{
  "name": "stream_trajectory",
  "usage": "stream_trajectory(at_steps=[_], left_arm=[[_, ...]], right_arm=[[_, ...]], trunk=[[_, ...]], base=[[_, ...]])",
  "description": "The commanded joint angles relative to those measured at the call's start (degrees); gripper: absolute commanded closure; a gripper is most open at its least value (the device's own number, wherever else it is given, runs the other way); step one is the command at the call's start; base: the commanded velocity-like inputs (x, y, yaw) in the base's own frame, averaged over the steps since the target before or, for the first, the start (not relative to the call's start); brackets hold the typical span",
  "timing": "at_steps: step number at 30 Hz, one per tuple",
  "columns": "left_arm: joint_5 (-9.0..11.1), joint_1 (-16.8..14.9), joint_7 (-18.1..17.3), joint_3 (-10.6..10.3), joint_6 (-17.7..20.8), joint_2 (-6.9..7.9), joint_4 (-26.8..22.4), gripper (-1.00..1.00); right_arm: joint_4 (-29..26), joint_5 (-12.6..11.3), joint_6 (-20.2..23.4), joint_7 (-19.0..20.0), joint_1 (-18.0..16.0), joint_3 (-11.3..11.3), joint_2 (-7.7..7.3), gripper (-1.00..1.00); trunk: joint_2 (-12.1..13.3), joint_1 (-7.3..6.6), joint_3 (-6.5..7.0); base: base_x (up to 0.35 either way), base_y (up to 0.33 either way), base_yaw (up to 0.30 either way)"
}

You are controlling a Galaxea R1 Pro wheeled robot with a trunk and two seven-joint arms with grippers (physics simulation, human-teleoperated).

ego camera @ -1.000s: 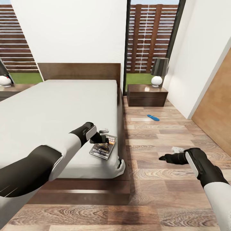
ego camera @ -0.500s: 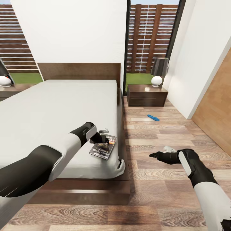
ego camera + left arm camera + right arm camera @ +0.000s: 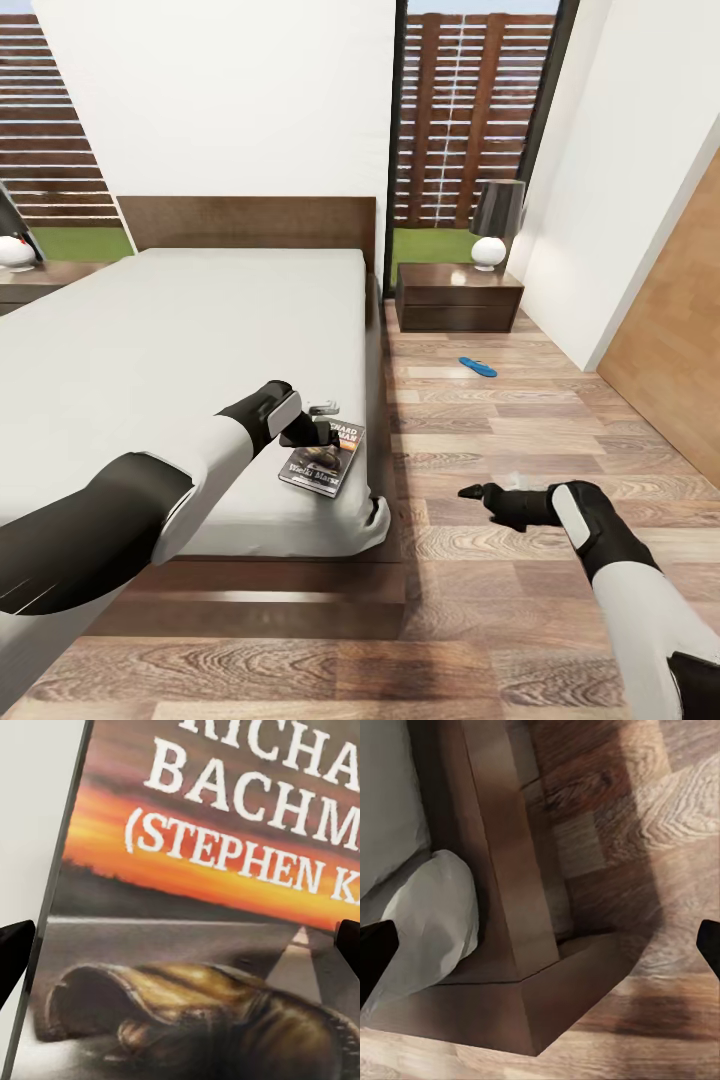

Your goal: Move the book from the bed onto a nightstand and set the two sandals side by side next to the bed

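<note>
White walls and a tall black-framed window closed off the bedroom, with wood-plank floor (image 3: 480,590) running up the side of the bed (image 3: 180,330). Nearest, the right hand (image 3: 478,492) hung low over the planks with its fingers apart and nothing between them; over the last second it had slid in from the open floor toward the bed's foot corner, and its wrist camera looked straight down on that dark wood corner and the bunched mattress edge. I judged this a repositioning move, not a grasp, since no sandal lay under it. Just beyond and across the bed frame from it, the left hand (image 3: 318,422) had held its place over the book (image 3: 324,459), which lay flat on the mattress close to the foot corner and the side edge. In the left wrist view the fingertips (image 3: 15,949) stood apart on either side of the cover (image 3: 187,945), so the book was not yet gripped. With so little mattress between the book and the edge, a push could tip it off. Farther ahead of the right hand, well apart, one blue sandal (image 3: 477,366) lay on open floor, and beyond it stood the nightstand (image 3: 458,298) with a lamp (image 3: 496,224), its front top bare enough for the book.
</note>
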Motion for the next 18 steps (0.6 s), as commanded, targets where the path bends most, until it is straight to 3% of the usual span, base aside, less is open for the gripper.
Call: stream_trajectory(at_steps=[1,6,12,18], left_arm=[[0.61,-0.02,0.25,-0.39,0.23,0.01,-0.07,-1.0],[0.61,-0.02,0.24,-0.39,0.23,0.01,-0.07,-1.0],[0.61,-0.02,0.23,-0.39,0.23,0.01,-0.07,-1.0],[0.61,-0.02,0.24,-0.39,0.23,0.01,-0.07,-1.0]], right_arm=[[0.46,-0.18,-0.02,0.6,-0.45,-0.32,0.07,-1.0],[2.1,-4.99,-0.9,1.24,-1.63,-0.57,0.61,-1.0],[2.62,-7.26,-1.68,1.58,-1.94,-0.57,0.88,-1.0],[2.75,-7.87,-2.2,3.38,-2.06,-0.57,0.93,-1.0]], trunk=[[-0.02,-0.01,-0.05],[-0.02,-0.01,-0.05],[-0.02,-0.01,-0.05],[-0.02,-0.01,-0.05]], base=[[0.0,0.0,0.0],[0.0,0.0,0.0],[0.0,0.0,0.0],[0.0,0.0,0.0]])
